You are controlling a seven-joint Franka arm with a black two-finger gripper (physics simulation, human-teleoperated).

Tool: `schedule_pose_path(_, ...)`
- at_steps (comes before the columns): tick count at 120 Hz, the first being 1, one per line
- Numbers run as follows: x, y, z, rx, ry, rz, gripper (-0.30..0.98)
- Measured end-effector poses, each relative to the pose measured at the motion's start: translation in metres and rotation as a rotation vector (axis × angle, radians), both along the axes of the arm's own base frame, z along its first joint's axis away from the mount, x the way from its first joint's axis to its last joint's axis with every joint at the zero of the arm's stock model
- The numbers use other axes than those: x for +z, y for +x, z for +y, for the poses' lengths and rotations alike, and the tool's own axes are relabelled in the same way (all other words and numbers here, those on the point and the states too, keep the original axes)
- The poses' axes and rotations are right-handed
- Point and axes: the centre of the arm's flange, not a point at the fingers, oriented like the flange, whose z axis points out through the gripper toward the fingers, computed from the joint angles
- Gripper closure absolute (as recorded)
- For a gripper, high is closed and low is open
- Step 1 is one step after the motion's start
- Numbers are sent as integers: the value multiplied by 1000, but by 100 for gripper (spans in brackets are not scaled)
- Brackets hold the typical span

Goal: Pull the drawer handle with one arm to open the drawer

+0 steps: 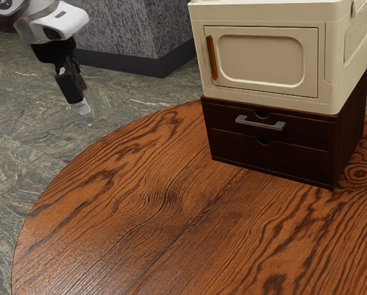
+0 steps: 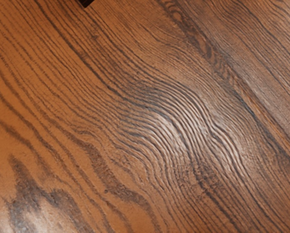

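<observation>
In the exterior view's upper left hangs my gripper (image 1: 81, 107), well apart from the drawer unit and above the table's far-left edge. The dark brown unit (image 1: 232, 147) has two drawers, one above the other, their fronts flush with the frame. A silver bar handle (image 1: 260, 123) is fixed to the upper drawer front (image 1: 306, 136), with nothing touching it. In the wrist view, a small dark corner (image 2: 86, 2), seemingly of the unit, shows beyond the bare wood under my hand.
A cream cabinet (image 1: 306, 101) with an orange-brown door handle (image 1: 212, 58) stands on top of the drawer unit. Both rest on a round wooden table (image 1: 140, 209), which also shows in the wrist view as streaked table wood (image 2: 149, 126). Grey walls stand behind.
</observation>
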Motion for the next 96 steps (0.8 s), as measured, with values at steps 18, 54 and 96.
schedule_pose_path(18,-6,8,-11,-45,12,13,0)
schedule_pose_path(54,-13,5,-22,-122,3,34,0)
schedule_pose_path(96,-16,-37,-92,-666,159,25,0)
